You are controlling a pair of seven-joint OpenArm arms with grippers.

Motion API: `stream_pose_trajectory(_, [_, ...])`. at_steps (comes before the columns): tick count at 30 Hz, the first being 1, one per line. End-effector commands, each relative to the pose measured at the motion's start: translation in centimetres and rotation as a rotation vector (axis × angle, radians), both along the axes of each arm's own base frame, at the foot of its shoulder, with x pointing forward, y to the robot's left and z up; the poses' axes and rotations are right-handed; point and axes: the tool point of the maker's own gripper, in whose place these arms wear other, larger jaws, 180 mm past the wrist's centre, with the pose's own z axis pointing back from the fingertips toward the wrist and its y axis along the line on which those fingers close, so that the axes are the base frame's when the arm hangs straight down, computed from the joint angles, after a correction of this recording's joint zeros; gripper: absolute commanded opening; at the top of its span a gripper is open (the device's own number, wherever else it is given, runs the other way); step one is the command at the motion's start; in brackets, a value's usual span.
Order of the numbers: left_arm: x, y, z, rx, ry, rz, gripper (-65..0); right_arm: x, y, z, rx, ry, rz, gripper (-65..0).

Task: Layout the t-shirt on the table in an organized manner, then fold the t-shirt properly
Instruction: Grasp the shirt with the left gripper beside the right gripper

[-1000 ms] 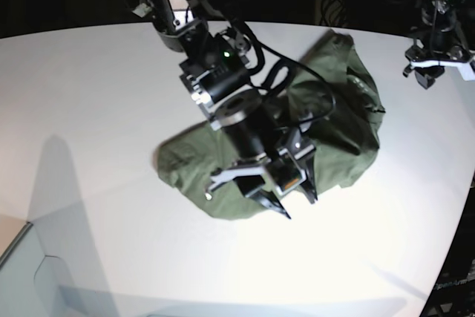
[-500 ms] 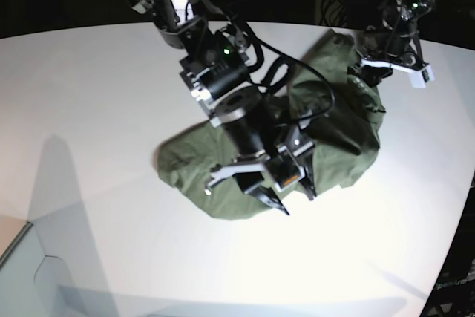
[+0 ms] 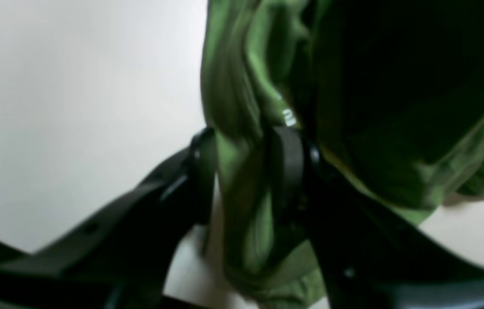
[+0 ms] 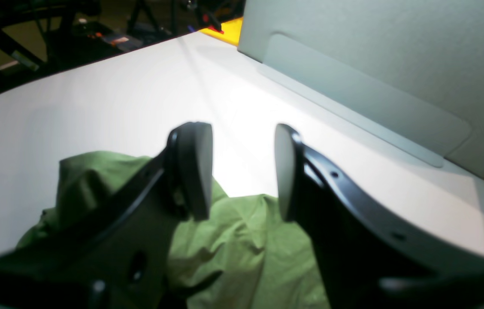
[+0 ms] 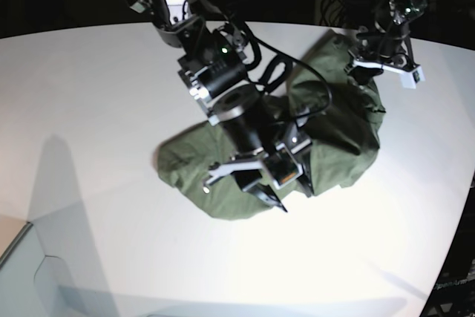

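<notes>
The olive-green short-sleeved t-shirt (image 5: 338,128) at centre frame is soft, matt, wrinkled cotton-like cloth. The large white bench (image 5: 96,94) beneath looks smooth with a slight sheen. The right end effector (image 4: 242,171) has matt black plastic fingers (image 4: 192,169) with smooth grey pads.

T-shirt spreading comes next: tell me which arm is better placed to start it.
Left. Its gripper is part open above a bunched fold of the t-shirt at the far edge, so it could probably pull the cloth outward. The right gripper is open, nothing between its pads, above the near edge.
</notes>
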Motion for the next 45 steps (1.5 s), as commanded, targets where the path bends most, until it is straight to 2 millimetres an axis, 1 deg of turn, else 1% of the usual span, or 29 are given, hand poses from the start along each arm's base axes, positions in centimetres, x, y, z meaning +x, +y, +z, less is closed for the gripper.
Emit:
stream_pose_trajectory(1, [0.6, 0.4, 1.2, 0.013, -0.043, 0.005, -44.1, 0.1, 0.2, 1.7, 0.032, -0.051, 0.001, -40.6])
stream_pose_trajectory(4, [0.7, 0.5, 1.3, 0.017, -0.047, 0.006, -44.1, 0.1, 0.1, 1.7, 0.031, -0.051, 0.001, -40.6])
stream_pose_trajectory(8, [1.8, 0.6, 1.9, 0.019, -0.072, 0.006, -44.1, 0.1, 0.1, 1.6, 0.028, -0.051, 0.001, -40.6])
stream_pose_trajectory(10, [1.7, 0.6, 1.5, 0.015, -0.063, 0.010, -44.1, 0.1, -0.1, 1.4, 0.020, -0.050, 0.001, -40.6])
stream_pose_trajectory(13, [2.7, 0.5, 1.9, 0.010, -0.083, 0.008, -44.1, 0.1, -0.1, 1.4, 0.019, -0.050, 0.001, -40.6])
stream_pose_trajectory(16, [2.7, 0.5, 1.3, 0.001, -0.073, 0.014, -44.1, 0.1, -0.1, 1.4, 0.020, -0.051, 0.001, -40.6])
stream_pose_trajectory(18, [3.3, 0.5, 1.4, -0.004, -0.080, 0.015, -44.1, 0.0, -0.2, 1.4, 0.019, -0.051, 0.001, -40.6])
stream_pose_trajectory(21, [3.1, 0.5, 0.2, -0.019, -0.055, 0.024, -44.1, 0.0, -0.2, 1.2, 0.019, -0.046, 0.001, -40.6])
stream_pose_trajectory(24, [3.1, 0.5, -0.4, -0.029, -0.042, 0.027, -44.1, -0.1, -0.4, 1.0, 0.005, -0.046, 0.000, -40.6])
stream_pose_trajectory(28, [2.6, 0.6, -1.6, -0.035, -0.009, 0.026, -45.3, -0.1, -0.4, 1.0, 0.006, -0.048, 0.000, -40.6])
stream_pose_trajectory(29, [2.5, 0.7, -1.8, -0.033, -0.001, 0.022, -47.2, -0.1, -0.4, 1.0, 0.006, -0.048, 0.000, -40.6])
stream_pose_trajectory(30, [2.4, 0.9, -2.2, -0.031, 0.009, 0.019, -51.1, 0.0, -0.5, 1.0, 0.006, -0.048, -0.002, -40.6])
stream_pose_trajectory(32, [2.6, 1.4, -3.0, -0.038, 0.032, 0.022, -62.6, 0.2, -0.9, 1.0, 0.006, -0.047, -0.015, -40.6])
stream_pose_trajectory(33, [2.4, 1.6, -3.5, -0.041, 0.047, 0.023, -65.0, 0.3, -1.1, 0.9, 0.008, -0.044, -0.022, -40.6])
stream_pose_trajectory(35, [2.0, 2.1, -4.2, -0.041, 0.065, 0.028, -63.9, 0.3, -1.2, 0.8, 0.008, -0.040, -0.025, -40.6])
stream_pose_trajectory(37, [1.9, 2.4, -4.4, -0.038, 0.074, 0.031, -65.0, 0.3, -1.2, 0.8, 0.008, -0.040, -0.025, -40.6])
stream_pose_trajectory(38, [1.9, 2.3, -4.4, -0.039, 0.072, 0.031, -64.9, 0.3, -1.2, 0.8, 0.008, -0.040, -0.025, -40.6])
stream_pose_trajectory(40, [2.6, 2.5, -3.2, -0.023, 0.040, 0.024, -64.8, 0.3, -1.2, 0.8, 0.008, -0.040, -0.025, -40.6])
stream_pose_trajectory(43, [4.3, 2.6, 0.5, 0.020, -0.056, 0.001, -64.8, 0.3, -1.2, 0.8, 0.004, -0.043, -0.027, -40.6])
stream_pose_trajectory(45, [5.5, 2.6, 3.6, 0.057, -0.136, -0.012, -64.8, 0.4, -1.5, 0.8, -0.021, -0.056, -0.041, -40.6])
